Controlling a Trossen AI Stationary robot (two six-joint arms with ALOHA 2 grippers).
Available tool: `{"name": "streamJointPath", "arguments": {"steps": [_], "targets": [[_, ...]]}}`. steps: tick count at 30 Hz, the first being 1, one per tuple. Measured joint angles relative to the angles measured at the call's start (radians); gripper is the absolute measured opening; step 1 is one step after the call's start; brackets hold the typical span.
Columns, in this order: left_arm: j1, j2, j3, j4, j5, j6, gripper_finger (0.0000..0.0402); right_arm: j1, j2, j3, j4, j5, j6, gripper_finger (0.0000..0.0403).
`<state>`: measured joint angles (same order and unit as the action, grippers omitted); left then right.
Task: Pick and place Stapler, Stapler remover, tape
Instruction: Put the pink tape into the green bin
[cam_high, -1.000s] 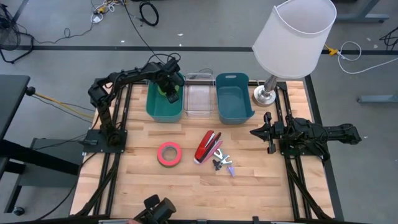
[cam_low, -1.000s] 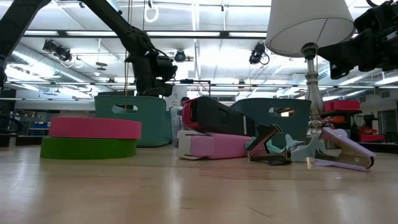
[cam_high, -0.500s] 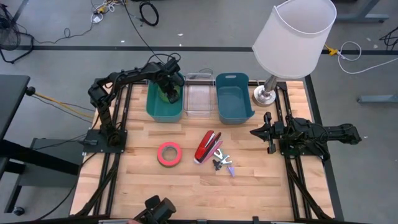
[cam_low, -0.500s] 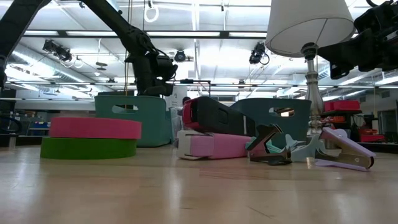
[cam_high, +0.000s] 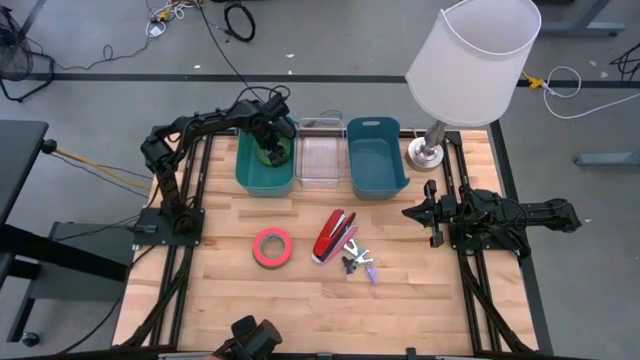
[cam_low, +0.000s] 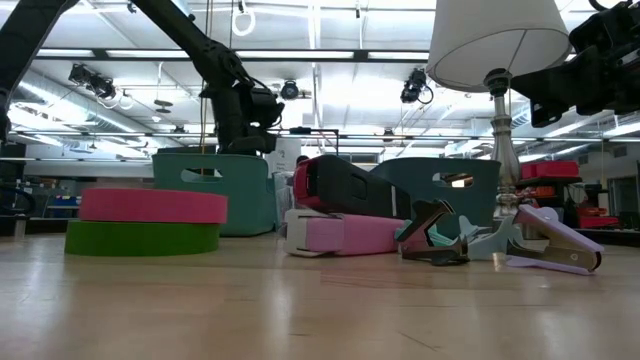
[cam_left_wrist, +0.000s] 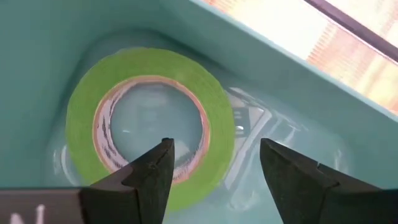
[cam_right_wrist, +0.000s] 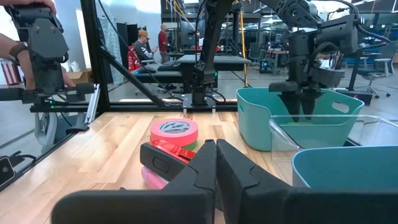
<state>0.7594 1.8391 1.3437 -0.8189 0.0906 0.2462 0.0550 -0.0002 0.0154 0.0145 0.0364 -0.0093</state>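
Observation:
My left gripper (cam_left_wrist: 214, 165) is open, pointing down into the left teal bin (cam_high: 264, 165), just above a green tape roll (cam_left_wrist: 149, 121) that lies flat on the bin floor. My right gripper (cam_right_wrist: 216, 158) is shut and waits over the table's right side (cam_high: 425, 213). On the table lie a pink tape roll (cam_high: 272, 246) on top of a green one, a red-and-black stapler on top of a pink one (cam_high: 333, 236), and the staple removers (cam_high: 359, 263).
A clear bin (cam_high: 320, 155) and a second teal bin (cam_high: 376, 160) stand side by side at the far edge. A table lamp (cam_high: 470, 70) stands at the far right corner. People show in the room beyond the table (cam_right_wrist: 146, 43).

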Motion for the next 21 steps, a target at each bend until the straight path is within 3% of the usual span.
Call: {"name": "streamJointPath", "arguments": {"steps": [21], "targets": [[-0.063,-0.196,0.000,-0.059,-0.023,-0.001,0.0236,0.000,0.000,0.000,0.000,0.000,0.000,0.0016]]}}
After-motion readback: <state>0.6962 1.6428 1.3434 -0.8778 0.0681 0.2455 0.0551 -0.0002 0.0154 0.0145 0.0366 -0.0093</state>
